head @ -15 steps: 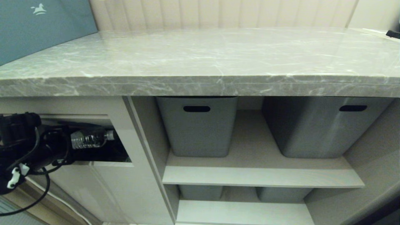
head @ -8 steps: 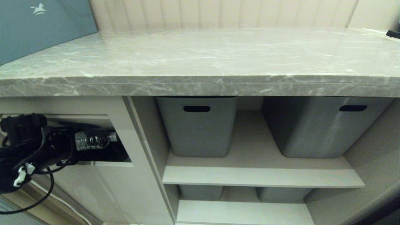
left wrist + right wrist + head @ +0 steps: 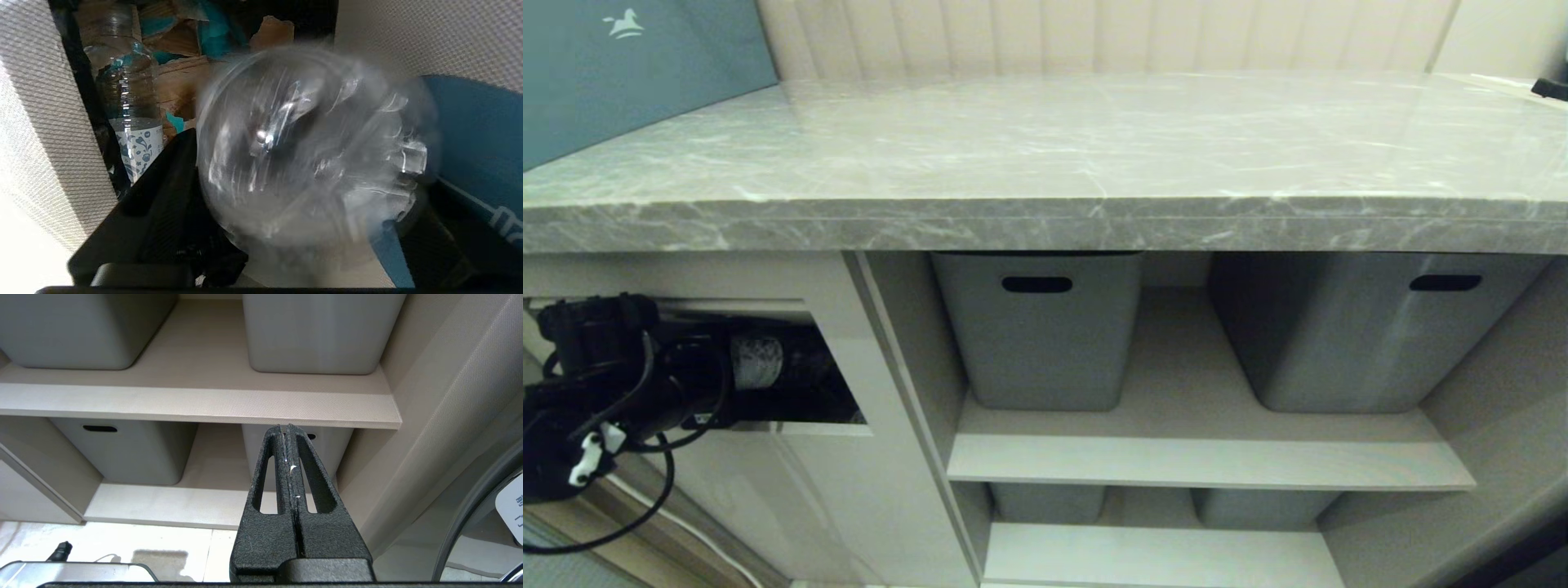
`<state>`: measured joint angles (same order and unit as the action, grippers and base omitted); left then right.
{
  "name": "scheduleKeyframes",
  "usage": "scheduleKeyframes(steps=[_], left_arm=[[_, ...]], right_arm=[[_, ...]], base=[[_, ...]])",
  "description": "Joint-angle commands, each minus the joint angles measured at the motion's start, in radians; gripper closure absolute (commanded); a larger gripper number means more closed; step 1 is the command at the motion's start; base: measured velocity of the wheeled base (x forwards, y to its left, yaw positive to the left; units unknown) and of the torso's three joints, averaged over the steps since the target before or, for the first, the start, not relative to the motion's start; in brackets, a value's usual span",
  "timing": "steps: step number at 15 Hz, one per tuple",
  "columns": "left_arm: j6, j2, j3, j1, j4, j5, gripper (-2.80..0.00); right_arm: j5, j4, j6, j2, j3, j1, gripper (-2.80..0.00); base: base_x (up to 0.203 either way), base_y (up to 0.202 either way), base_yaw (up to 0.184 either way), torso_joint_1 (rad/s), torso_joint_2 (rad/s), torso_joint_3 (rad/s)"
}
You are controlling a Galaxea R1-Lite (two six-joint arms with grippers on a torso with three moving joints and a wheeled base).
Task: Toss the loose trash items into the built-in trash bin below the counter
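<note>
Step in hand: the release; the left hand (image 3: 737,365) is reached into the opening of the built-in trash bin (image 3: 837,384) below the table (image 3: 1045,155).
Left hand: fingers spread wide; a clear bottle (image 3: 310,159) sits blurred between them, seemingly just slipping free. I cannot tell if it still touches them.
Other bottle: second bottle (image 3: 130,110) already lies inside among torn cardboard (image 3: 179,69).
Next move: I'd judge the arm must back straight out of the opening without catching its frame.
Right hand: parked low before the shelves (image 3: 196,404), fingers pressed together, empty.
Around: grey tubs (image 3: 1041,327) on the shelves, well clear.
In the way: only the dangling black cable (image 3: 645,490).
</note>
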<state>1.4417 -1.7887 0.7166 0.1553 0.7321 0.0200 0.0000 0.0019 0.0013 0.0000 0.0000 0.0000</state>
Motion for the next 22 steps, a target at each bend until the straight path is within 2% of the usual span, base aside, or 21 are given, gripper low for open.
scheduleKeyframes(steps=[1,8,9,10,13,15,16,17,20,22], left_arm=[[0.009,0.002,0.001,0.0,0.004,0.0,-2.8],[0.011,0.039,-0.015,-0.004,0.002,-0.009,-2.8],[0.012,0.075,-0.04,-0.009,0.002,-0.019,-0.57],[0.012,0.124,-0.08,-0.015,0.001,-0.032,0.0],[0.009,0.292,-0.217,-0.021,-0.007,-0.058,0.0],[-0.035,0.424,-0.315,-0.023,-0.031,-0.069,0.0],[-0.096,0.497,-0.352,-0.027,-0.053,-0.076,0.0],[-0.191,0.569,-0.382,-0.036,-0.08,-0.08,0.0],[-0.718,0.731,-0.444,-0.058,-0.177,-0.076,0.0],[-1.053,0.809,-0.481,-0.063,-0.209,-0.045,0.0]], right_arm=[[0.0,0.0,0.0,0.0,0.0,0.0,0.0],[0.0,0.0,0.0,0.0,0.0,0.0,0.0],[0.0,0.0,0.0,0.0,0.0,0.0,0.0],[0.0,0.001,0.0,0.0,0.0,0.0,0.0],[0.0,0.001,0.0,0.0,0.0,0.0,0.0],[0.0,0.0,0.0,0.0,0.0,0.0,0.0],[0.0,0.001,0.002,0.0,0.0,0.0,0.0],[0.0,0.0,0.002,0.0,0.0,0.0,0.0],[0.0,0.001,0.002,0.0,0.0,0.0,0.0],[0.0,0.001,0.002,0.0,0.0,0.0,0.0]], base=[[0.0,0.0,0.0,0.0,0.0,0.0],[0.0,0.0,0.0,0.0,0.0,0.0],[0.0,0.0,0.0,0.0,0.0,0.0],[0.0,0.0,0.0,0.0,0.0,0.0],[0.0,0.0,0.0,0.0,0.0,0.0],[0.0,0.0,0.0,0.0,0.0,0.0],[0.0,0.0,0.0,0.0,0.0,0.0],[0.0,0.0,0.0,0.0,0.0,0.0],[0.0,0.0,0.0,0.0,0.0,0.0],[0.0,0.0,0.0,0.0,0.0,0.0]])
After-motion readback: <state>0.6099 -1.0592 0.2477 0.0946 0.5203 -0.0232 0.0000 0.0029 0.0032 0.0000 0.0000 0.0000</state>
